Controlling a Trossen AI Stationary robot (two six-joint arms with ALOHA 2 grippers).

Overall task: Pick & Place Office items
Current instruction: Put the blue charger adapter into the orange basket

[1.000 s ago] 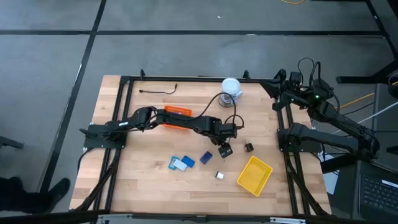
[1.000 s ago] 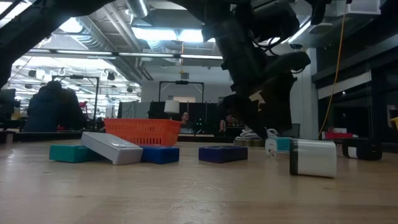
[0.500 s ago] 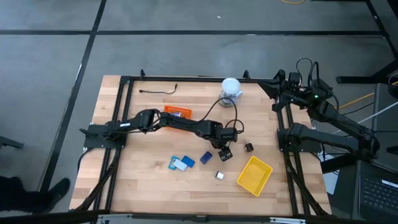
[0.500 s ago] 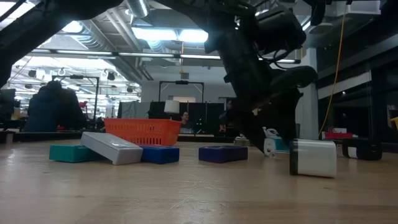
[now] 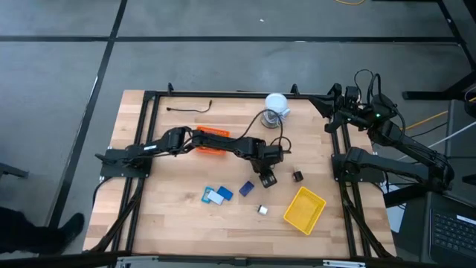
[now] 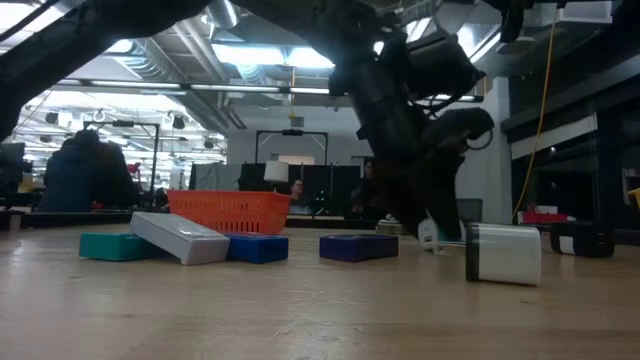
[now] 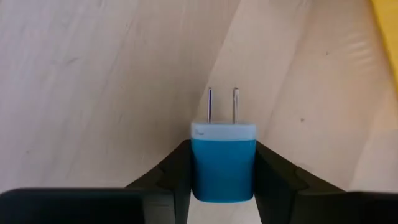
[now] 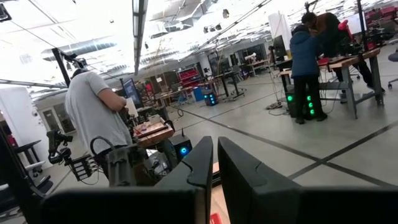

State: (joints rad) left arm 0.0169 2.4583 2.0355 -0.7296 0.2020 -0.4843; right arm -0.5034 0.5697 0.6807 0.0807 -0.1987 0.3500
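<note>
A light-blue charger plug (image 7: 222, 158) with two metal prongs (image 7: 222, 104) lies at mid-table, and my left gripper (image 5: 266, 179) is down over it, shut on its body. In the low view the gripper (image 6: 430, 215) reaches down to the tabletop. Other office items lie nearby on the wood: a navy block (image 5: 246, 188), light-blue and white pieces (image 5: 218, 195), a small white-and-black piece (image 5: 262, 210) and a black charger plug. My right gripper (image 8: 214, 146) is shut and empty, parked high at the table's far right (image 5: 332, 102). My left gripper pinches the charger's blue body by its two side faces (image 7: 198, 163) between its two fingers (image 7: 177, 168). The fingers slant steeply down from above and lie along the body, with the prongs pointing away from the gripper. Whether the charger is clear of the wood I cannot tell.
An orange mesh tray (image 5: 212, 138) sits under the left arm at the far left of centre. A yellow tray (image 5: 305, 209) lies near the right front. A clear jar with a white lid (image 5: 277, 104) stands at the far edge, with a black cable (image 5: 190, 110) to its left.
My left gripper has sunk toward the table over the charger, and its fingers have drawn together onto the charger's sides. The other items have stayed where they were.
</note>
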